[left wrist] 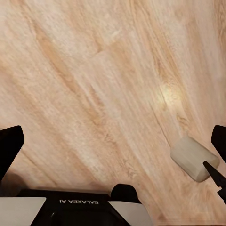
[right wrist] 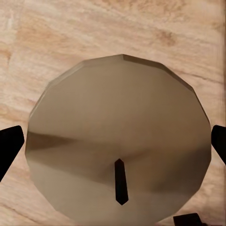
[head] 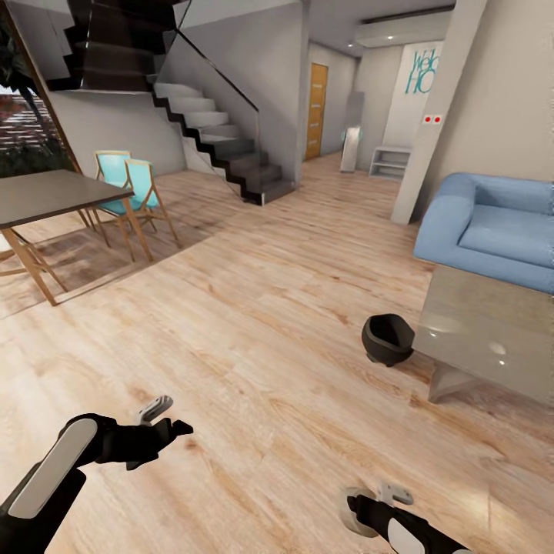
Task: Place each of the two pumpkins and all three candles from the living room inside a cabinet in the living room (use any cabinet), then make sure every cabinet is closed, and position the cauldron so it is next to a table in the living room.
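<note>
A brownish-grey candle (right wrist: 117, 141) with a dark wick is seen end-on in the right wrist view. It spans the gap between the two black fingers of my right gripper (right wrist: 117, 150), which is shut on it above the wood floor. In the head view the right gripper (head: 355, 509) hangs low at the front right, and the left gripper (head: 165, 427) hangs open and empty at the front left. The black cauldron (head: 388, 338) stands on the floor, right against the near corner of the glossy grey table (head: 492, 323). The pumpkins and the cabinet are out of view.
A blue sofa (head: 492, 231) stands behind the table. A wooden dining table (head: 54, 196) with teal chairs (head: 135, 188) is at the left, with stairs (head: 223, 146) and a hallway beyond. In the left wrist view, the candle held in the right gripper is seen further off, past one finger (left wrist: 9, 146) of the left gripper (left wrist: 115, 155).
</note>
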Available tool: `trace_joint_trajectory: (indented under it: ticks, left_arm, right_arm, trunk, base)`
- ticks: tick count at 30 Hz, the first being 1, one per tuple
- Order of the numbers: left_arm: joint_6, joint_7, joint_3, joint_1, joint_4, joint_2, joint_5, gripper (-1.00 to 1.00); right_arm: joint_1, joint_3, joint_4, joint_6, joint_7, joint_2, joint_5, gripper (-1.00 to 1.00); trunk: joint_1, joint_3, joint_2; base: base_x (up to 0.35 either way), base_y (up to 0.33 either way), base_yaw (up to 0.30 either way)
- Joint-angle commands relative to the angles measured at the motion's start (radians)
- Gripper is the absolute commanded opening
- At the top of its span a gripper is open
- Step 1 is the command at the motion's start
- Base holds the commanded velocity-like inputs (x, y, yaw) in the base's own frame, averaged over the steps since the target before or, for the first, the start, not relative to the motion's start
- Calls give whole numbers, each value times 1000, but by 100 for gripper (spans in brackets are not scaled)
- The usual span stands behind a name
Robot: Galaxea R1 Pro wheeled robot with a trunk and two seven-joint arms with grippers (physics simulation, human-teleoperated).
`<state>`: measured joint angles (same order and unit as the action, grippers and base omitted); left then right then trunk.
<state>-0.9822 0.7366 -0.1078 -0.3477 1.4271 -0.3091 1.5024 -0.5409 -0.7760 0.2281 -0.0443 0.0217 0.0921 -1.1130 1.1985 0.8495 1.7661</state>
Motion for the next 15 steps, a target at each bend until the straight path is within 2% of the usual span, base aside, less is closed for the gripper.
trace_joint_trajectory:
  ticks: [1, 15]
  left_arm:
    - [1, 10, -1, -1, 1, -1, 10, 100]
    - [0, 10, -1, -1, 1, -1, 10, 100]
  right_arm:
    - [-1, -5, 2, -3, 1, 1, -5, -100]
    - [-1, -5, 2, -3, 1, 1, -5, -100]
  trunk:
    - [0, 2, 0]
    - [0, 23, 0]
  base:
    - [0, -1, -140]
    - [0, 0, -141]
